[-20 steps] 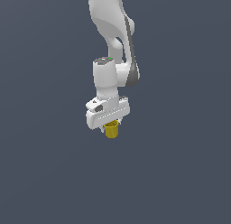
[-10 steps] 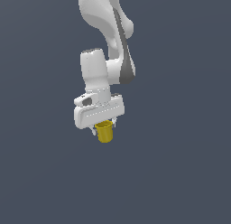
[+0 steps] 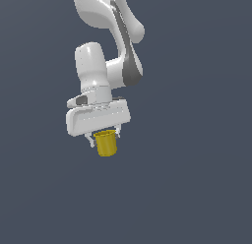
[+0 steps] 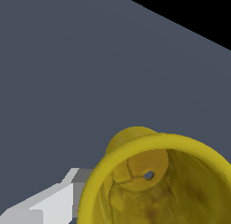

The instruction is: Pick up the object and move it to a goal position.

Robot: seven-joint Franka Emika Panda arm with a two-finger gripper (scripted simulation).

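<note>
One yellow cup (image 3: 106, 143) clamped between the fingers of the white hand (image 3: 104, 138), hanging just beneath it.

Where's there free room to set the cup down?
Plain grey surface shows bare on every side of the yellow cup but the gripper's in both views; nothing else borders it. The only crowded spot is directly at the gripper, shut on the cup's sides.
</note>
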